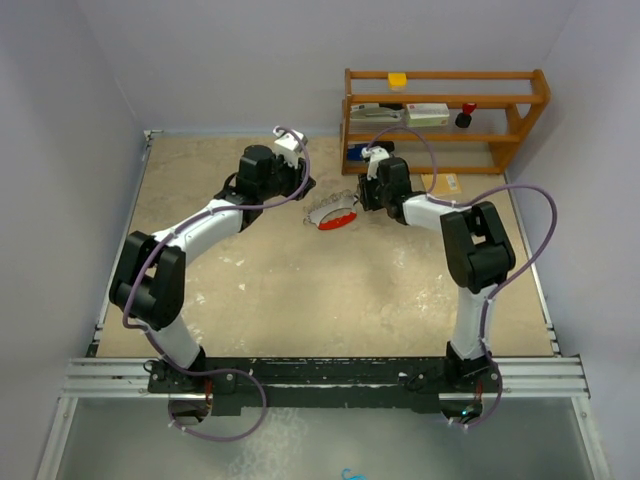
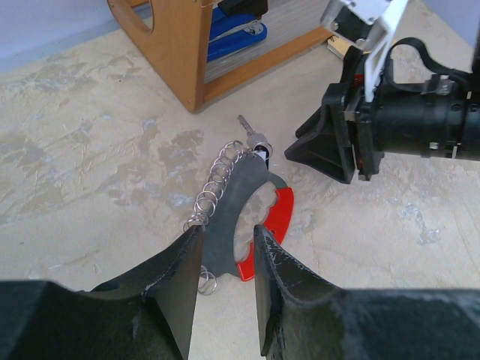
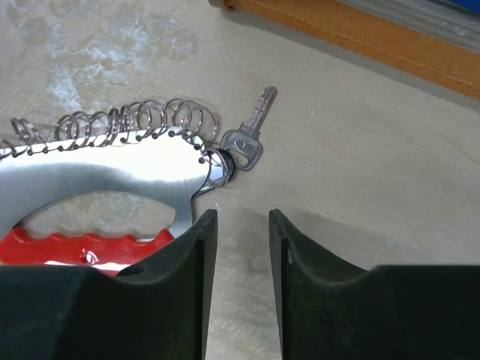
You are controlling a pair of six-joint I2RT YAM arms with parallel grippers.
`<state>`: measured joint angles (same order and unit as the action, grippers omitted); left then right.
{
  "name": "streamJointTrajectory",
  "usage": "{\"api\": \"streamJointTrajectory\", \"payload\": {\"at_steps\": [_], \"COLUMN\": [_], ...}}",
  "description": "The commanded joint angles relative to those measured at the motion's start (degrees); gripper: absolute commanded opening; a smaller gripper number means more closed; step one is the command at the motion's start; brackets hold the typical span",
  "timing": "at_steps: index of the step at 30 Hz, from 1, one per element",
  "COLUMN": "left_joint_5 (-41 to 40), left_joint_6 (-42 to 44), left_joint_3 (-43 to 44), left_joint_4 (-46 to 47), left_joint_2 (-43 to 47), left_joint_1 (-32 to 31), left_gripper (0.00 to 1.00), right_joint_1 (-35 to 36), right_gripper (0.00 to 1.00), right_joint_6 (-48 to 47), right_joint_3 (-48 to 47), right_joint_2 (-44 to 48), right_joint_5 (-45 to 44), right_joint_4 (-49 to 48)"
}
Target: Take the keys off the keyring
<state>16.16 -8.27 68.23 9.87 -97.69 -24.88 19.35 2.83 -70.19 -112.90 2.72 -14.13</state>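
1. Looking down, we saw the keyring [image 1: 333, 213] on the table [image 1: 300, 290] toward 12 o'clock, key [image 3: 244, 146] attached.
2. We found the left gripper [image 2: 227, 229] part-open and the right gripper [image 3: 243, 217] closing, both empty.

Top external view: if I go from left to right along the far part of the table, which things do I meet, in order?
left gripper → keyring → right gripper. The wooden shelf overlaps the right gripper from behind, so I leave it out.

Shelf [image 3: 352, 34] behind keys [image 3: 246, 142] — bare table [image 3: 360, 135] between.
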Motion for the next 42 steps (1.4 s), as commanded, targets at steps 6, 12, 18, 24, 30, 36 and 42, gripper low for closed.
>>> {"api": "streamJointTrajectory", "payload": {"at_steps": [6, 12, 18, 24, 30, 36, 42], "left_joint_5": [-0.4, -0.3, -0.4, -0.6, -0.4, -0.4, -0.3], "left_joint_6": [-1.1, -1.1, -1.1, -1.1, -1.2, -1.3, -1.3], "left_joint_3": [0.2, 0.5, 0.8, 0.9, 1.0, 1.3, 1.4], "left_joint_4": [2.5, 2.5, 2.1, 2.0, 2.0, 1.9, 2.0], "left_joint_2": [1.8, 1.6, 1.2, 0.9, 0.7, 0.3, 0.1], "left_joint_1": [-0.2, -0.2, -0.2, -0.2, -0.2, -0.2, -0.2], "left_gripper": [0.31, 0.31, 0.31, 0.31, 0.31, 0.31, 0.31], "right_joint_1": [-0.5, -0.6, -0.8, -0.9, -1.0, -1.0, -1.0], "right_gripper": [0.36, 0.36, 0.31, 0.31, 0.30, 0.29, 0.28], "right_joint_6": [0.9, 1.3, 1.8, 1.9, 2.4, 3.0, 3.0], "right_joint_3": [-6.4, -8.5, -10.2, -10.3, -10.0, -10.0, -9.1], "right_joint_2": [-3.1, -4.8, -6.9, -7.8, -8.5, -9.5, -9.1], "right_joint_5": [3.2, 4.0, 4.9, 5.1, 6.1, 7.2, 7.3], "right_joint_4": [-4.2, -4.3, -3.5, -3.3, -3.3, -3.1, -3.0]}}
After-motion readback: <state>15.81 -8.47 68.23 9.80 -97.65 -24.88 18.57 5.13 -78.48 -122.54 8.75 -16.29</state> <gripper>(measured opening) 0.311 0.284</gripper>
